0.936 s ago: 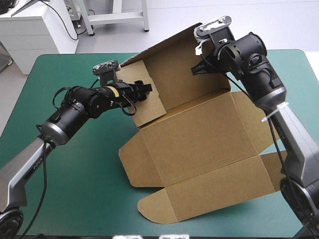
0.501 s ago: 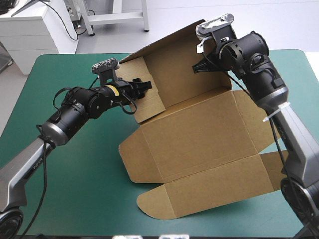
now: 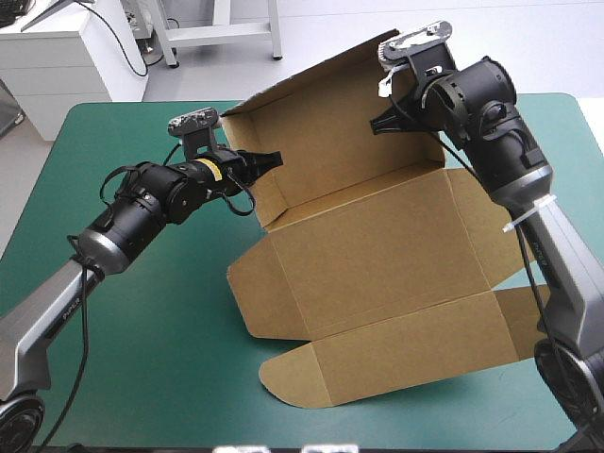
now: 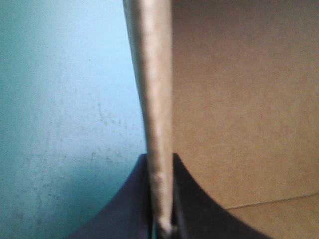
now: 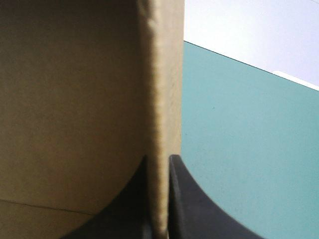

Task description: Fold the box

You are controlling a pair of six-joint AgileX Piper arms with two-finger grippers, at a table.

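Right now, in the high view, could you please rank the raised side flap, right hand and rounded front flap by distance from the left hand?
1. Raised side flap: pinched in the left hand.
2. Right hand: across, gripping the right side flap.
3. Rounded front flap: toward the table's near edge.

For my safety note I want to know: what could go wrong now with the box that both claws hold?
The left claw and the right claw each pinch only a thin edge of the box, so the board may slip out. If they pull unevenly, the raised wall could twist or crease wrongly.
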